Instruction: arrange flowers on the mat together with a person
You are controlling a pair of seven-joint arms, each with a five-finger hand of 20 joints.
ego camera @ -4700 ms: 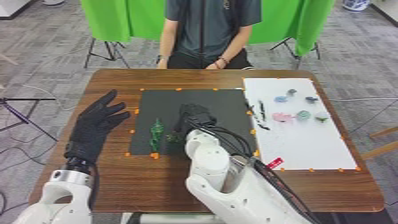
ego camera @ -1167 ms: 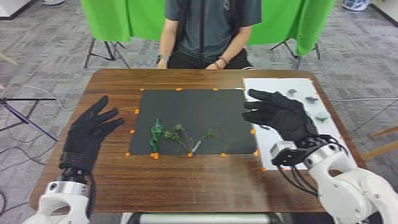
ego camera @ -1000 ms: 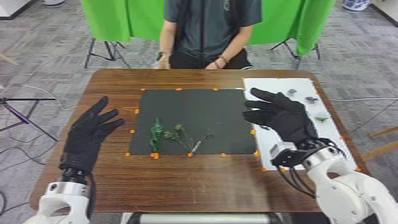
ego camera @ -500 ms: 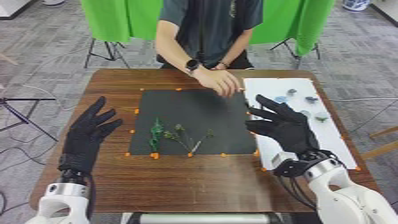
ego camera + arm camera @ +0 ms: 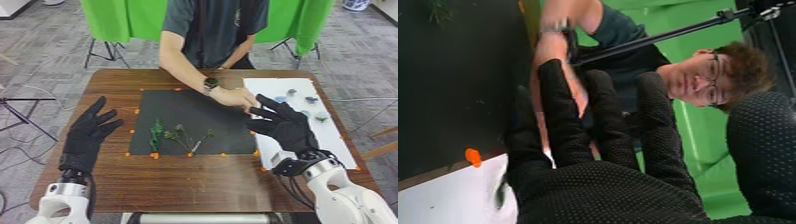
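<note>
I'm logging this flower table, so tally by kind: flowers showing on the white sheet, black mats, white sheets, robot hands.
Flowers in sight: 5
Black mat: 1
White sheet: 1
Left hand, right hand: 2
Total: 9

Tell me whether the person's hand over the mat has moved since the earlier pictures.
Yes. Against the black mat, the person's hand has moved right and nearer the robot, from the far edge toward the white sheet.
</note>
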